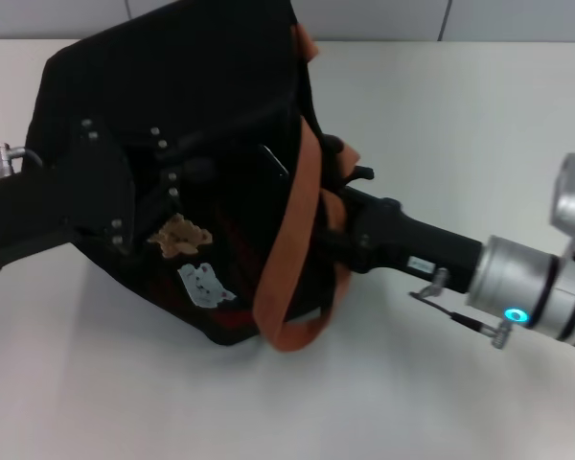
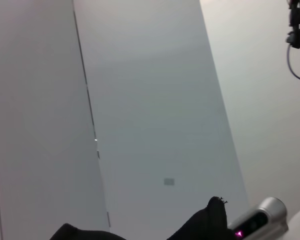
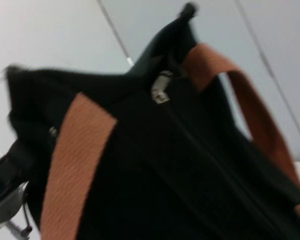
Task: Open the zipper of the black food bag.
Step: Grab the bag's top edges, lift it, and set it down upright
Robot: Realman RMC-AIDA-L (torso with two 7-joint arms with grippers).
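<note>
The black food bag (image 1: 201, 125) is seen tipped on its side on the white table (image 1: 460, 383), its patched face turned up and its top seam turned toward the right arm. The bear patch (image 1: 180, 236) and the white animal patch (image 1: 204, 284) lie on that upper face. An orange-brown strap (image 1: 292, 240) is looped across the bag's top edge. The left gripper (image 1: 125, 192) is pressed against the bag's left face; whether it is spread or clamped cannot be told. The right gripper (image 1: 337, 182) is placed at the bag's top beside the strap, its state hidden. In the right wrist view the zipper (image 3: 190, 145) runs between two straps, with the silver pull (image 3: 161, 87) at its far end
</note>
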